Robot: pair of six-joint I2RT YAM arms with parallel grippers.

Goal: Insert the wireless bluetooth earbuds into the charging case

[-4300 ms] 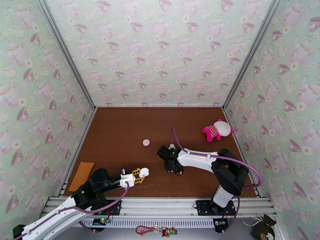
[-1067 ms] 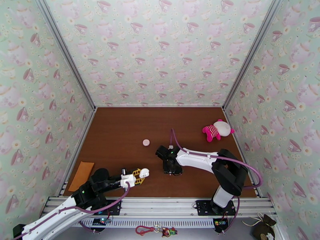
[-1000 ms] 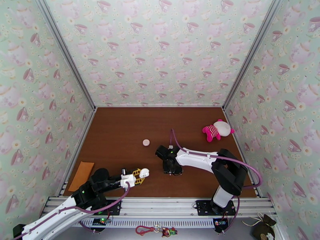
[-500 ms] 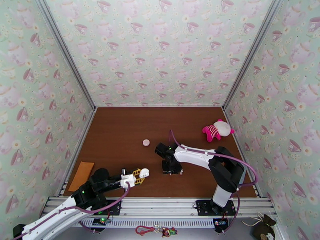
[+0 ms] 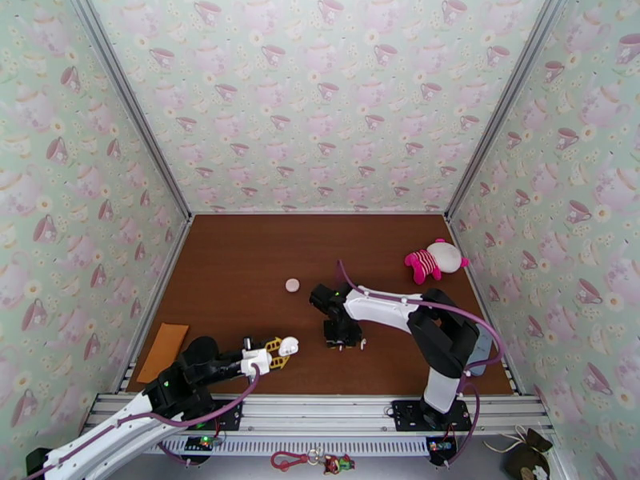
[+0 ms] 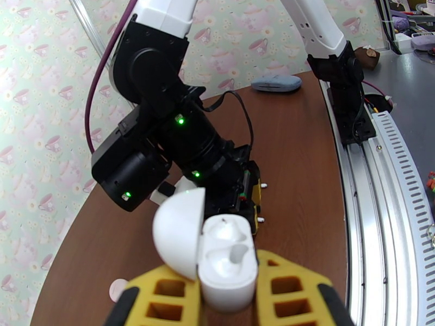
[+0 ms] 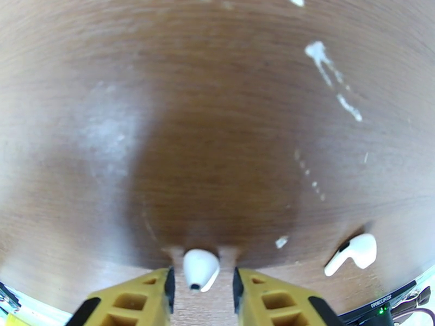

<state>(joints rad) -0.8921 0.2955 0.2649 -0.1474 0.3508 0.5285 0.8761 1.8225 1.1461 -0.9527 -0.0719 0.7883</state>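
My left gripper [image 5: 282, 346] is shut on the white charging case [image 6: 227, 267], held above the table's near left. The case's lid [image 6: 179, 232] is swung open, and its wells show white. My right gripper [image 5: 342, 338] points straight down at the table's middle. In the right wrist view a small white earbud [image 7: 200, 269] lies on the wood between the yellow fingers [image 7: 157, 294], with a narrow gap on each side. My right gripper [image 7: 201, 281] is open around it. A second earbud [image 7: 353, 252] lies just to the right, and it shows from above beside the gripper [image 5: 362, 343].
A pink-and-white plush toy [image 5: 434, 260] lies at the right wall. A small pale pink disc [image 5: 293, 286] sits mid-table, and a tan card [image 5: 164, 351] lies at the near left. A grey-blue oval object [image 6: 276, 82] rests near the right arm's base. Patterned walls enclose three sides.
My right gripper has crept slightly left and away, and its jaws have narrowed around the earbud. The second earbud now shows beside it. The left arm has stayed still.
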